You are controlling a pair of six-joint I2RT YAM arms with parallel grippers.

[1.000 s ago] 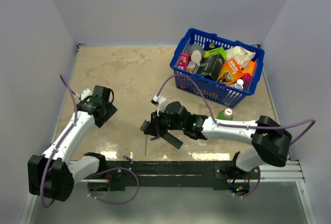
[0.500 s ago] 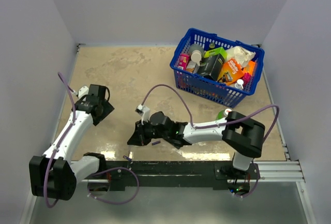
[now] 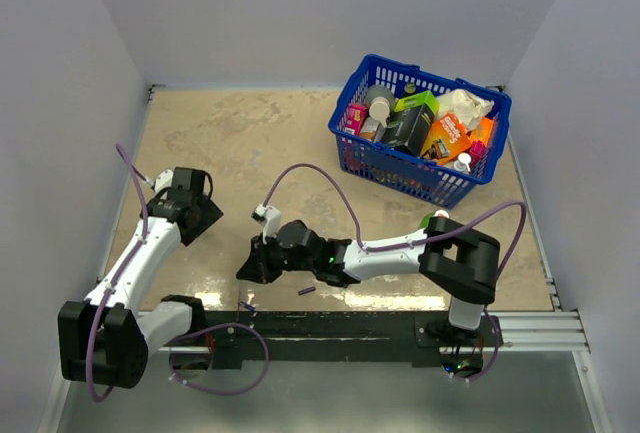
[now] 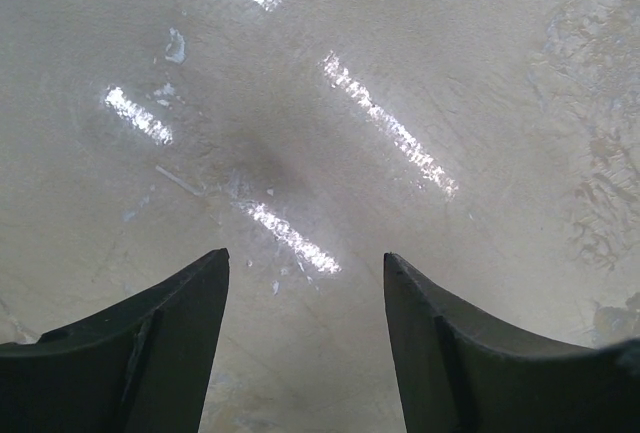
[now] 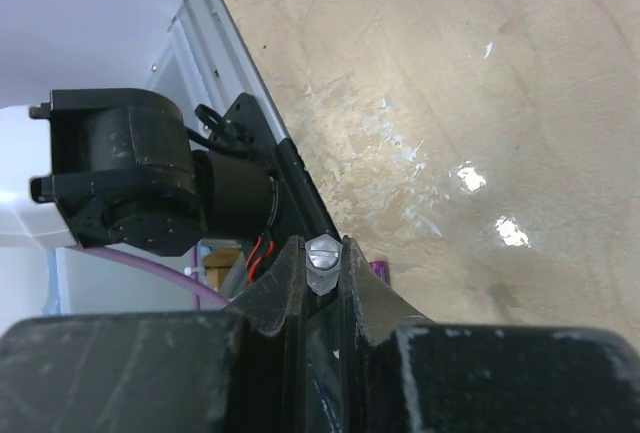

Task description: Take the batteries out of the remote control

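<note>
My right gripper (image 3: 246, 271) is low over the table left of centre, near the front rail. In the right wrist view its jaws (image 5: 322, 253) are shut on a thin grey stick (image 5: 323, 265) with a slotted metal end. One small purple battery (image 3: 307, 291) lies on the table beside that gripper, and one shows beside the right finger (image 5: 380, 271). Another small purple piece (image 3: 247, 305) lies at the rail edge. I cannot pick out the black remote; the right arm may hide it. My left gripper (image 3: 203, 220) is open and empty over bare table (image 4: 305, 258).
A blue basket (image 3: 418, 179) full of packets and bottles stands at the back right. A green bottle (image 3: 436, 221) stands by the right arm's elbow. The black front rail (image 3: 330, 323) and the left arm's base motor (image 5: 140, 168) are close to the right gripper.
My right gripper has swung left and towards the front rail with the stick. The purple battery has ended up nearer the front edge. The black bar under the gripper is no longer visible.
</note>
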